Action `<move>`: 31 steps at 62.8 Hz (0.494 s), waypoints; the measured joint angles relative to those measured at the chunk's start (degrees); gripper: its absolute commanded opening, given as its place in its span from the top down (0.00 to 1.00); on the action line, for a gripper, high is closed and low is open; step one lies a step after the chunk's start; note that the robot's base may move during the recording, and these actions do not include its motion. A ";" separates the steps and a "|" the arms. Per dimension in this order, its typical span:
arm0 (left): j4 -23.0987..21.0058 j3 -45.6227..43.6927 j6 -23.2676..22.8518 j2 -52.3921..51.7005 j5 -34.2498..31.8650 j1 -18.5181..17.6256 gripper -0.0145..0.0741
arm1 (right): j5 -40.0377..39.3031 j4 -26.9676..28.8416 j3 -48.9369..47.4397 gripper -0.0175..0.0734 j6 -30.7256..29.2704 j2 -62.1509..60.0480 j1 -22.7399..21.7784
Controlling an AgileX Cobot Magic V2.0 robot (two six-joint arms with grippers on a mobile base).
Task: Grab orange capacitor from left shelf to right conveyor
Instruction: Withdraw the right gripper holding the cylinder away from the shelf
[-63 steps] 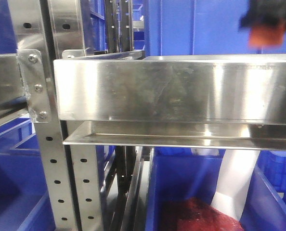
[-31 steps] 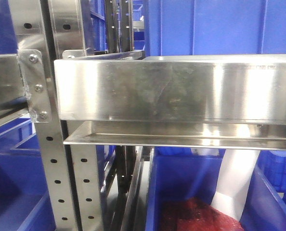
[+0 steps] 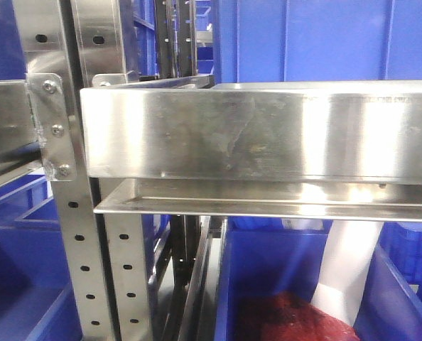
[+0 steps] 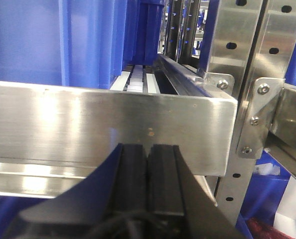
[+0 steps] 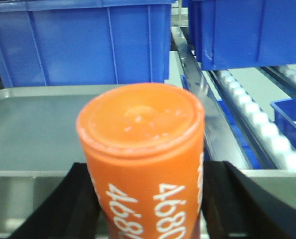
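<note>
The orange capacitor (image 5: 143, 149), with white "4680" on its side, stands upright between the two black fingers of my right gripper (image 5: 150, 174), which is shut on it. It is held just above the front lip of the steel shelf tray (image 5: 33, 129). The left shelf fills the front view (image 3: 253, 135), where no gripper shows. My left gripper (image 4: 148, 149) is shut and empty, close in front of the shelf's front wall (image 4: 88, 124). The right conveyor is out of view.
Blue plastic bins (image 5: 83, 45) stand behind the tray, and more fill the background (image 3: 325, 42). A white roller track (image 5: 257, 124) runs to the right of the tray. A perforated upright with a bolted bracket (image 3: 55, 128) stands at the left. Below, a bin holds red material (image 3: 289, 320).
Two seconds ago my right gripper with the orange capacitor showed at the top right of the front view. It has since left that view. The shelf has not moved.
</note>
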 measured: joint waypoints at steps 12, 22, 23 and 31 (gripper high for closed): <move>0.00 0.00 0.00 0.00 0.00 0.00 0.95 | 5.20 0.00 0.00 0.61 0.00 -6.03 0.00; 0.00 0.00 0.00 0.00 0.00 0.00 0.95 | 5.96 0.10 0.00 0.61 0.00 -6.17 0.00; 0.00 0.00 0.00 0.00 0.00 0.00 0.95 | 5.96 0.10 0.00 0.61 0.00 -6.17 0.00; 0.00 0.00 0.00 0.00 0.00 0.00 0.95 | 5.96 0.10 0.00 0.61 0.00 -6.31 0.00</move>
